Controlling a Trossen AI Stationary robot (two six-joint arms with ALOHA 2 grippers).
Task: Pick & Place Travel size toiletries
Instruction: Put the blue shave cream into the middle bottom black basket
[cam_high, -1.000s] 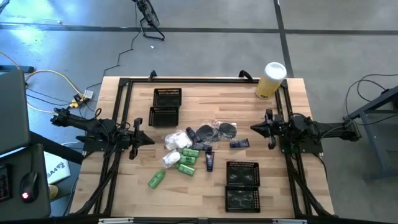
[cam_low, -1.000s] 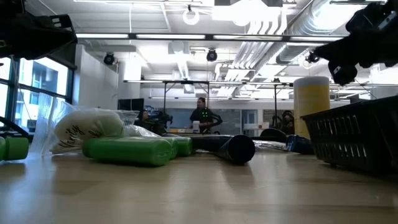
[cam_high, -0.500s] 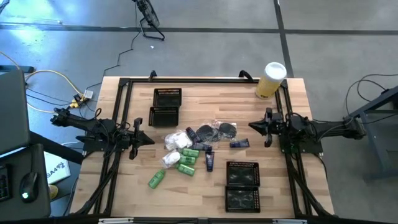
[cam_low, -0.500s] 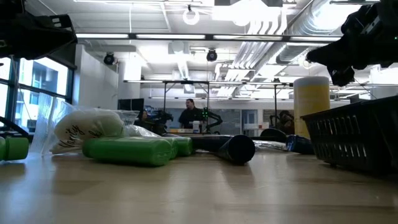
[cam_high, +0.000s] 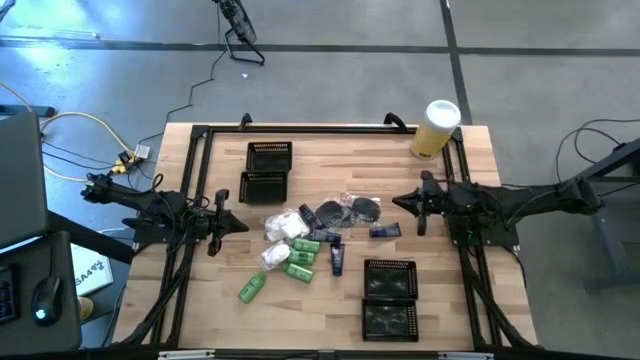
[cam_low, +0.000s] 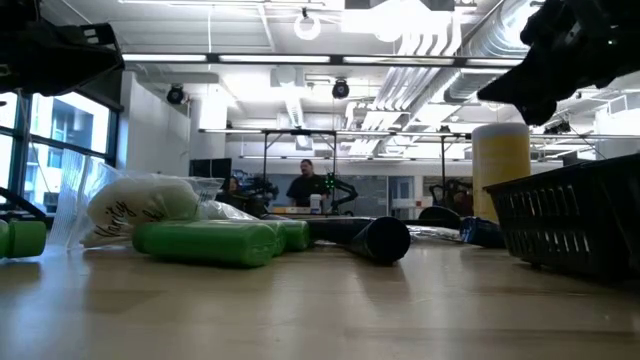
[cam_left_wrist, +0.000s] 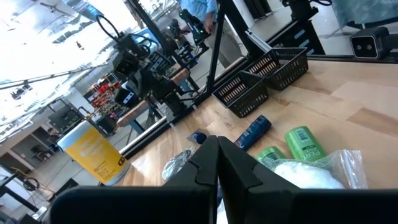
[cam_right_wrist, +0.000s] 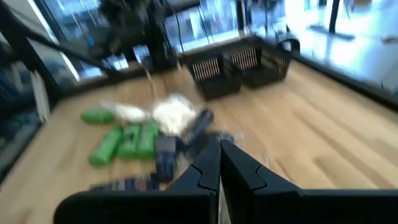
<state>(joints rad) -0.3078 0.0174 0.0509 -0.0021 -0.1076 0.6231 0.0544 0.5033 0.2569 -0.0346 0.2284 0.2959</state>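
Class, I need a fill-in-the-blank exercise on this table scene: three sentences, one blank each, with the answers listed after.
1. The yellow cylinder has a lid coloured ______.
2. The lone bottle lying apart from the pile, nearest the table's front edge, is coloured ______.
3. The number of black mesh trays on the table, in two pairs, is ______.

Missing words: white; green; four
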